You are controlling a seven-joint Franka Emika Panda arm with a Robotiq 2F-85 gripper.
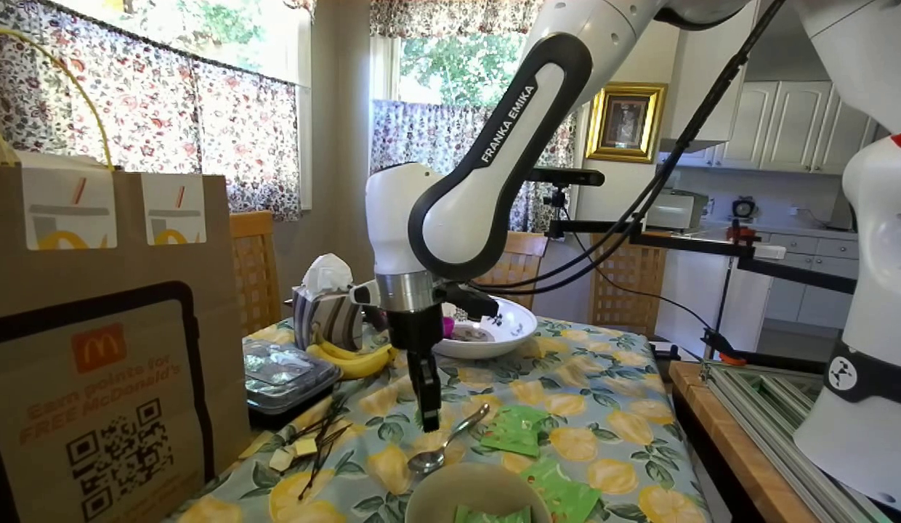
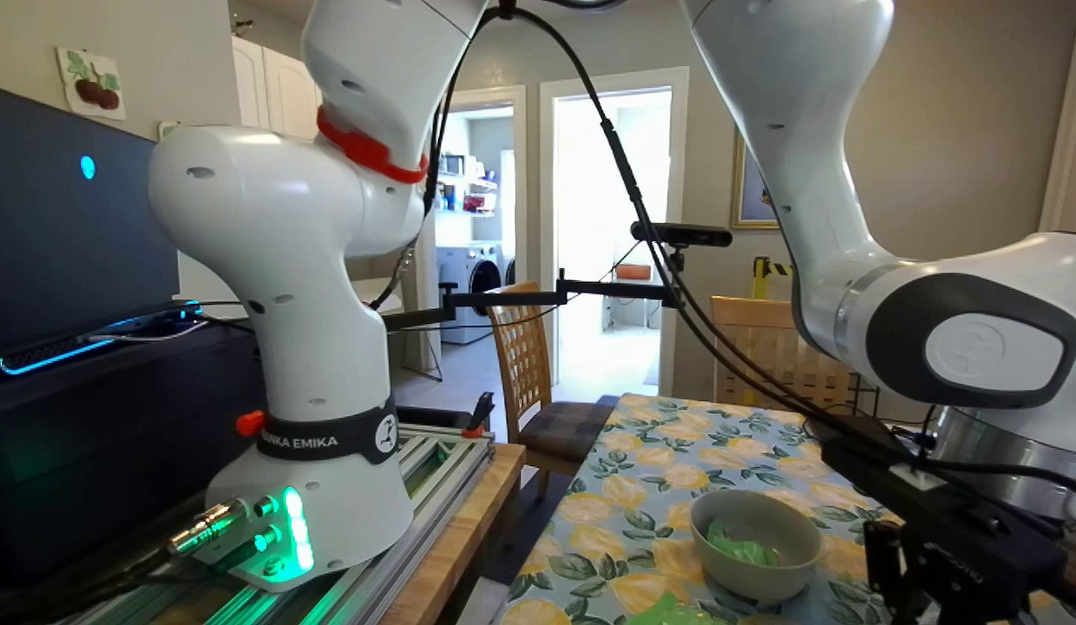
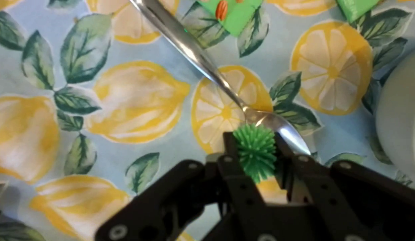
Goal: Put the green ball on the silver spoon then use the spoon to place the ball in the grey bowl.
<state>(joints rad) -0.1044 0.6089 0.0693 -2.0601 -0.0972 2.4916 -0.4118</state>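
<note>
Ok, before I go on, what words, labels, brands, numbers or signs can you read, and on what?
"FRANKA EMIKA": on the robot arm.
"ANKA EMIKA": on the black band around the robot's base, its start hidden.
"M": red square on the paper bag.
"Earn points for FREE McDonald's": on that bag, below the square.
Too small or blurred: marks on the gripper, any print on the green packets.
</note>
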